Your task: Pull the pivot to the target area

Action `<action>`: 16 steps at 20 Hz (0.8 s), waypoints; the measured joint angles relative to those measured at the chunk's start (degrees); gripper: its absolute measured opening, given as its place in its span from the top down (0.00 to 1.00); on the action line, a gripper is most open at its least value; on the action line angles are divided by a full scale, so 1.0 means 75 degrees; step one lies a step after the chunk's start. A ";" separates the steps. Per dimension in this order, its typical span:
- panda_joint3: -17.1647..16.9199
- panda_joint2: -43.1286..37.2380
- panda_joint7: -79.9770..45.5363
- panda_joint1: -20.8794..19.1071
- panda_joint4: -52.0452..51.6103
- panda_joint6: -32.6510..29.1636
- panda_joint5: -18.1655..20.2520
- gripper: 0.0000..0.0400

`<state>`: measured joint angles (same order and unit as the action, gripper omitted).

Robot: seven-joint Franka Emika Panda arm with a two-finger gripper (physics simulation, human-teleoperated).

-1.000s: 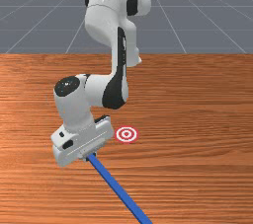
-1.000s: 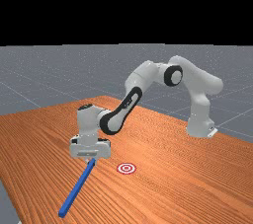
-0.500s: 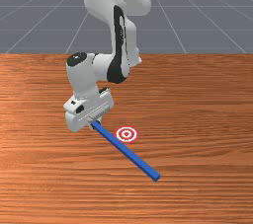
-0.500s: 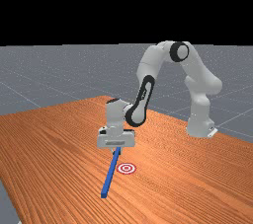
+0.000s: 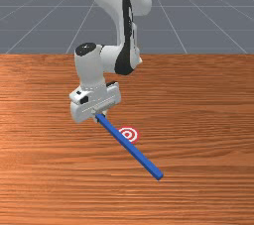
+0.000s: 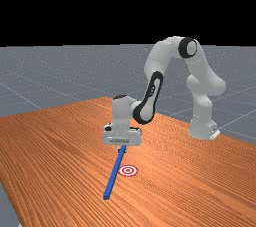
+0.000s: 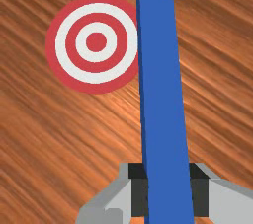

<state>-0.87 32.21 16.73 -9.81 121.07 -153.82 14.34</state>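
Pull judged in hand, with the grip on the pivot already made. The pivot, taken to be the blue bar (image 5: 131, 146), was held near one end, pinched between the fingers (image 7: 139, 198), one pad against each side. From there it was seen slanting away towards the front view's bottom right. The target area (image 5: 130, 133) on the desk (image 5: 208, 120) was partly overlapped by the bar's side as seen from above; its centre was left uncovered. Contact of the bar's free end with the desk could not be told. Next, a short sideways draw towards the far view's right seemed called for, grip kept firm, slow enough that the bar would not be twisted.
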 joint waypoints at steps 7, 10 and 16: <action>0.0133 -0.0061 -0.0141 0.0334 0.0184 -0.0079 -0.0082 0.76; 0.0154 -0.0320 -0.0231 0.0336 0.0711 -0.0351 0.0059 0.76; 0.0116 -0.0490 -0.0242 0.0195 0.1083 -0.0520 0.0213 0.76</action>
<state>0.00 28.53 14.92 -8.35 129.19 -157.72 15.94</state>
